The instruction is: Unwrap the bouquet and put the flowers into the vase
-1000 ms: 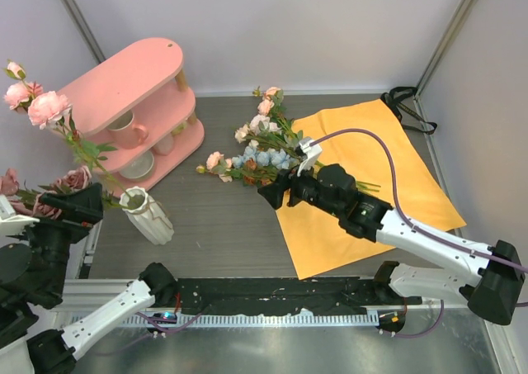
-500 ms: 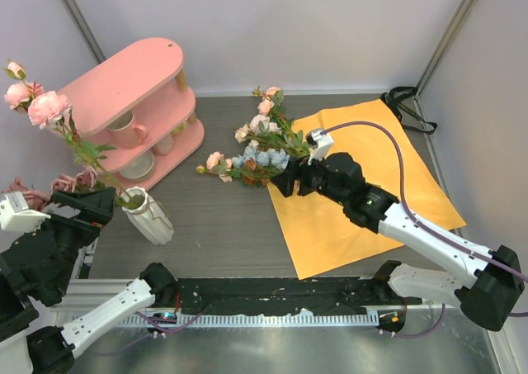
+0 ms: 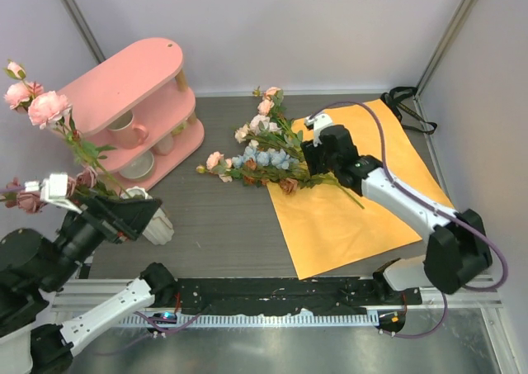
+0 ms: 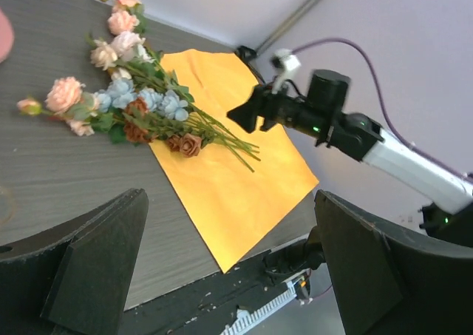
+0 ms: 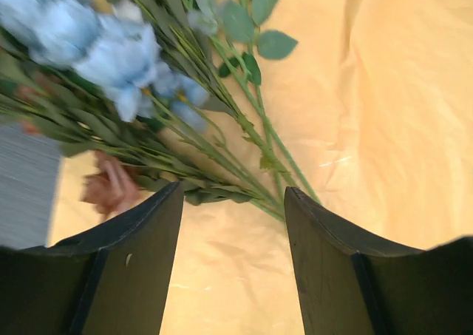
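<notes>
Two steps judged: unwrapping looking done, with orange sheet (image 3: 371,201) lying flat on bench (image 3: 214,217) and black ribbon (image 3: 404,101) lying loose at upper right; picking up flowers (image 3: 264,155) now in hand. Flowers lying at frame centre, blooms on bench, stems (image 5: 244,135) crossing sheet's upper-left corner. Right gripper (image 5: 233,202) hovering over stems, fingers apart, gripping nothing. Left gripper (image 4: 229,202) gaping wide, empty, sitting lower left beside vase (image 3: 165,227). Next move calling for closing on stem bunch, then carrying it to vase. No writing or labels showing.
</notes>
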Motion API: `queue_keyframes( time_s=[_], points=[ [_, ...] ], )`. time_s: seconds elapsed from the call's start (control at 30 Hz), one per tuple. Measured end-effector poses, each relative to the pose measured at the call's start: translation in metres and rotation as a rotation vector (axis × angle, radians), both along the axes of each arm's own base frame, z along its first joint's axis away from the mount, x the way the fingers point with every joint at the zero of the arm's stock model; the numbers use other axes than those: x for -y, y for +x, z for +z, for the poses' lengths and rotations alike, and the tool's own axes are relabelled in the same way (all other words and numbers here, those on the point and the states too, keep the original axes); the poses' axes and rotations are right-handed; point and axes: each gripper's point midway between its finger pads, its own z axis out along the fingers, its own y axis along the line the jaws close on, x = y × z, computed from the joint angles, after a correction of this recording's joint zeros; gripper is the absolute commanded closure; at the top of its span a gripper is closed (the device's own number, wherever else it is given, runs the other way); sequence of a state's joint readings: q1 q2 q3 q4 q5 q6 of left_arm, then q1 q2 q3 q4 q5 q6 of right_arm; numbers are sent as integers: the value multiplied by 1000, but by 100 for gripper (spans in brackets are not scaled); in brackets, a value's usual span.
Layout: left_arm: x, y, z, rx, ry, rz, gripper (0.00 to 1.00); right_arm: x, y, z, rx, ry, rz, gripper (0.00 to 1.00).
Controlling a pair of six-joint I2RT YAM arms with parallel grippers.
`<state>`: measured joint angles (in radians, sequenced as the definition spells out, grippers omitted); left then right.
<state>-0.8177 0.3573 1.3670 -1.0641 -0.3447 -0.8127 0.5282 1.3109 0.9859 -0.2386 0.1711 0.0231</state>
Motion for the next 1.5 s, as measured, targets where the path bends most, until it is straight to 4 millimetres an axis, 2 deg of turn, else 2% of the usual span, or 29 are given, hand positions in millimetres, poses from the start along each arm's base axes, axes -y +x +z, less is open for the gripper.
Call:
queue_keyframes(
  time_s=[0.1, 0.2, 0.37, 0.6, 0.7, 0.8, 0.97, 1.07, 1.17, 1.37, 1.43, 1.5],
  points=[
    [35, 16, 14, 7, 85, -85, 0, 14, 14, -39, -72, -205, 55, 45],
    [63, 32, 14, 1, 158, -147, 0, 19, 25, -72, -147, -343, 127, 48],
    [94, 41, 6, -6, 214, -241, 0, 20, 35, -101, -200, -471, 228, 53],
    [107, 36, -11, -20, 208, -312, 0, 20, 55, -118, -178, -600, 297, 61],
    [104, 33, -13, -17, 205, -312, 0, 23, 62, -124, -164, -655, 309, 69],
    [100, 30, -10, -2, 194, -306, 0, 24, 68, -128, -154, -692, 319, 92],
    [98, 30, -9, 3, 191, -299, 0, 24, 73, -123, -129, -750, 321, 98],
    [99, 31, -10, -1, 195, -298, 0, 20, 72, -99, -78, -788, 318, 99],
    [101, 33, -12, -9, 201, -298, 0, 19, 69, -49, 25, -794, 287, 99],
    [113, 43, -16, -33, 219, -309, 0, 31, 47, 103, 340, -639, 126, 99],
    [121, 46, -16, -32, 214, -323, 0, 34, 37, 141, 415, -539, 77, 99],
    [129, 48, -14, -28, 200, -347, 0, 30, 25, 168, 468, -386, 57, 99]
  ],
)
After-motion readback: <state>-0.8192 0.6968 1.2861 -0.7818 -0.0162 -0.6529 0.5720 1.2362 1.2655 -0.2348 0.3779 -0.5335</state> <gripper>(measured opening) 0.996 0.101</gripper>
